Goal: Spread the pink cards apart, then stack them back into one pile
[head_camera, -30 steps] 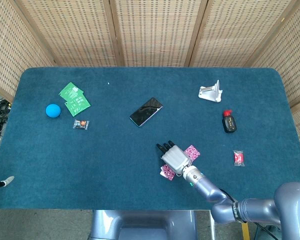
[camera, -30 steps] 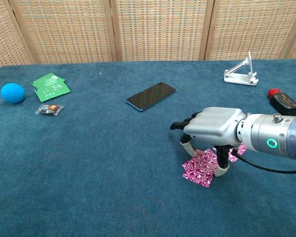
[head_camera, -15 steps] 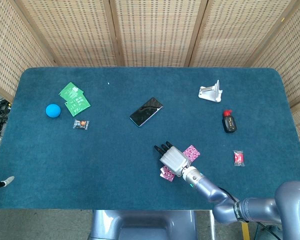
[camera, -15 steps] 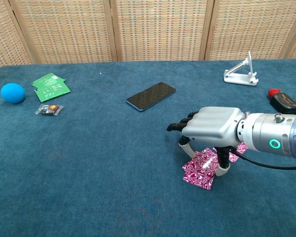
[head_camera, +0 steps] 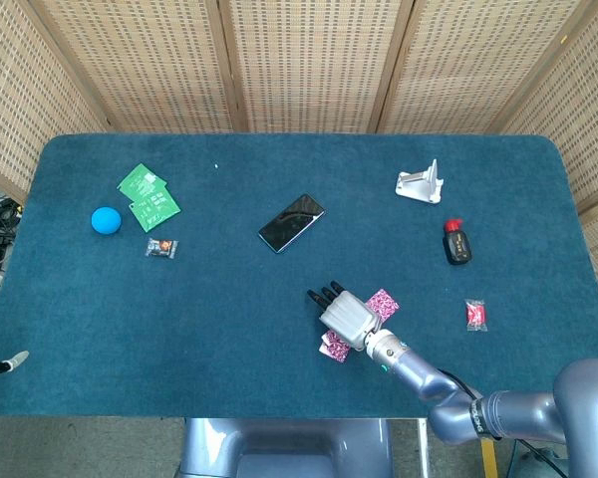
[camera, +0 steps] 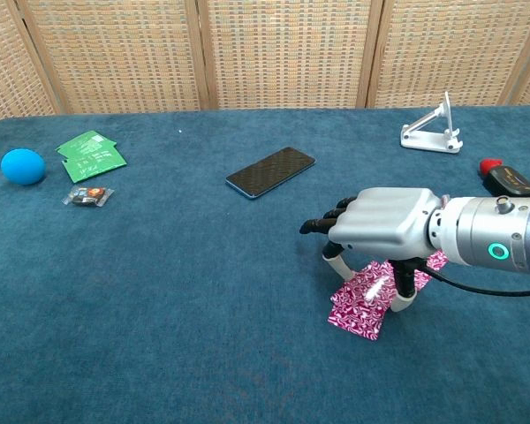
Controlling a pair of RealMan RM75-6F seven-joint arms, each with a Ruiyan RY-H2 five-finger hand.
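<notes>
My right hand (camera: 384, 225) hovers palm-down over the front right of the table, also seen as the right hand (head_camera: 345, 317) in the head view. Under it, one pink patterned card (camera: 360, 307) is tilted, its far edge raised off the cloth between the thumb and a finger. Its near edge still touches the table. In the head view this pink card (head_camera: 332, 347) pokes out at the hand's near left. A second pink card (camera: 435, 261) lies flat just beyond the hand's right side, shown as the second card (head_camera: 383, 302) from above. My left hand's fingertips show at the head view's left edge.
A black phone (head_camera: 291, 222) lies mid-table, beyond the hand. A white stand (head_camera: 421, 185), a small dark bottle (head_camera: 456, 242) and a red wrapper (head_camera: 475, 315) sit to the right. Far left are green packets (head_camera: 147, 196), a blue ball (head_camera: 106, 220) and a small candy (head_camera: 161, 248).
The near pink card went from lying flat to tilted up under the right hand. The hand shifted slightly left and back, then steadied.
</notes>
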